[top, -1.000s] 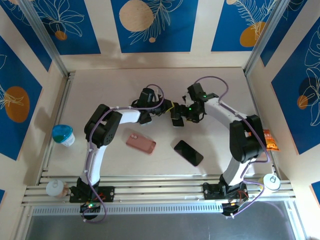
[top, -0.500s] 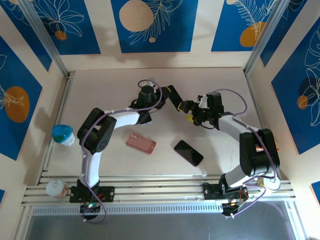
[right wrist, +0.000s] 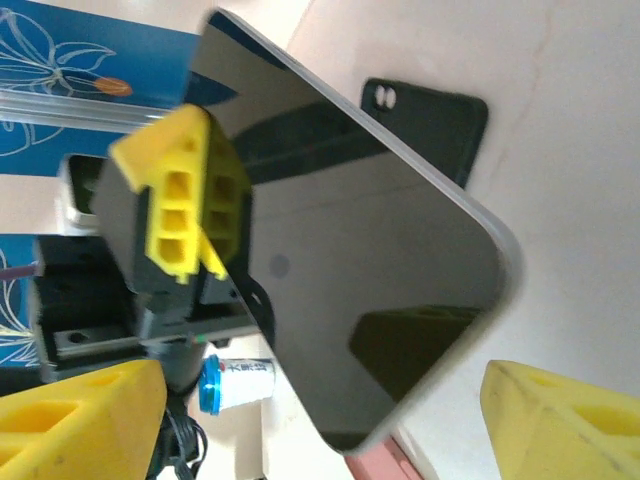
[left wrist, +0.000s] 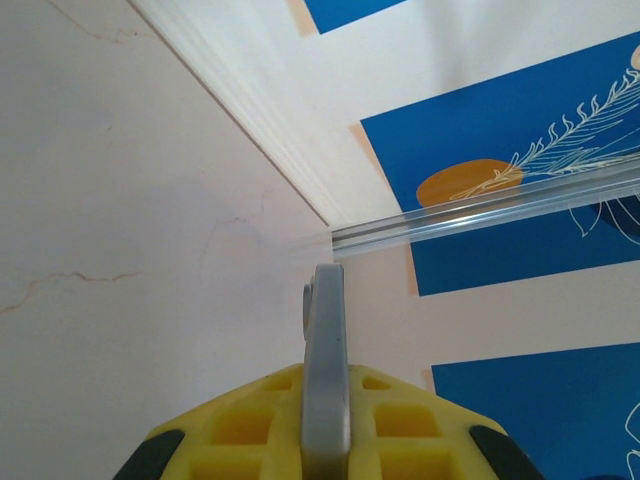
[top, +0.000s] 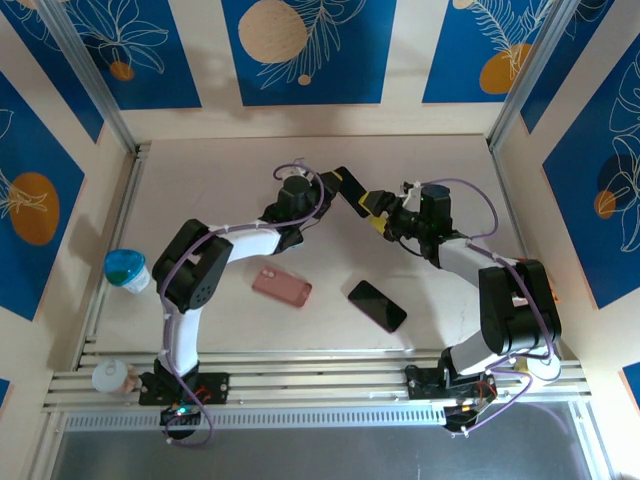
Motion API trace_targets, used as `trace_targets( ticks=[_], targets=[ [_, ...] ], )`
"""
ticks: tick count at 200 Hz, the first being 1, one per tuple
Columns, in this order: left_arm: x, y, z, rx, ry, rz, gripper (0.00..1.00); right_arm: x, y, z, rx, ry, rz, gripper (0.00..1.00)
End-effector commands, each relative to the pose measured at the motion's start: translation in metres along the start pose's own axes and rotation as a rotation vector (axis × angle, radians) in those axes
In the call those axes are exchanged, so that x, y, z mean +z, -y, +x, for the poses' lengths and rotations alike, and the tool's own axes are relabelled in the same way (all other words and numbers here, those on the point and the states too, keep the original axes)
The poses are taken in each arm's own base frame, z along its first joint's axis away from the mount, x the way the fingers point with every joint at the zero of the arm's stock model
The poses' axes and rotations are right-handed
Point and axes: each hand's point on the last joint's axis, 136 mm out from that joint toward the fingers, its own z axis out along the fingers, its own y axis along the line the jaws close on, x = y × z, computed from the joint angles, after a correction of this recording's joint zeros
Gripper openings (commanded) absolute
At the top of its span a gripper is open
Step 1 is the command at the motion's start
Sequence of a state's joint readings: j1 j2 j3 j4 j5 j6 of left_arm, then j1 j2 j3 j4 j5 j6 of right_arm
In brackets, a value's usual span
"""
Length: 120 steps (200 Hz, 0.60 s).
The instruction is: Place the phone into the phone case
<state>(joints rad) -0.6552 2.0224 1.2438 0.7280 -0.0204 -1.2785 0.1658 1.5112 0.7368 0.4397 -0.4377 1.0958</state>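
Phone (right wrist: 330, 270): held in the air, tilted, beyond the pink case (top: 281, 287) toward the back wall and somewhat to its right. The dark glass faces the right wrist camera.
Left fingers (right wrist: 180, 200): clamped on one edge of the phone. In the left wrist view the thin grey edge sits pinched between the yellow halves.
Right fingers (right wrist: 80, 420): spread wide, one on each side of the phone's near end. Neither appears to touch it.
Pink case: flat on the tabletop (top: 200, 170), apart from both arms. Which face is up cannot be told.
Black slab (top: 377, 305): on the tabletop just right of the pink case. Whether it is a case or a phone back cannot be told.
Step, judged: a mid-air handover or re-grip. The phone is not yet in a case.
Risk, drop: if the left fingers release before the right fingers close firmly, the phone falls to the tabletop.
Risk, twist: the grip is a narrow pinch on slick glass, so a nudge from the closing right fingers could pivot the phone.
Risk, squeeze-out: if the right fingers close on a rounded corner rather than across the sides, the phone may pop free.
Risk, clash: the two wrists are crowded beyond the pink case, so small errors could knock them together.
Risk, wrong target: the black slab lies beside the pink case and could be mistaken for it.
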Motion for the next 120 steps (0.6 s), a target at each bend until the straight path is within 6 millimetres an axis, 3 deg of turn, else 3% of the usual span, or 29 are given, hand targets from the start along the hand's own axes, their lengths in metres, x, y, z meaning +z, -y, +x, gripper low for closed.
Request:
trace_targets(
  ticks=[1,84,120],
  targets=[
    [-0.014,0.055,-0.004,-0.046,0.026,0.151,0.00,0.001,-0.008,-0.008,0.003,0.031,-0.053,0.77],
    [-0.018,0.053,0.006,-0.089,-0.006,0.156,0.00,0.021,-0.004,-0.020,0.027,0.033,-0.089,0.53],
    [-0.019,0.042,0.010,-0.059,-0.030,0.114,0.02,0.017,-0.005,-0.020,0.012,0.042,-0.073,0.23]
  ],
)
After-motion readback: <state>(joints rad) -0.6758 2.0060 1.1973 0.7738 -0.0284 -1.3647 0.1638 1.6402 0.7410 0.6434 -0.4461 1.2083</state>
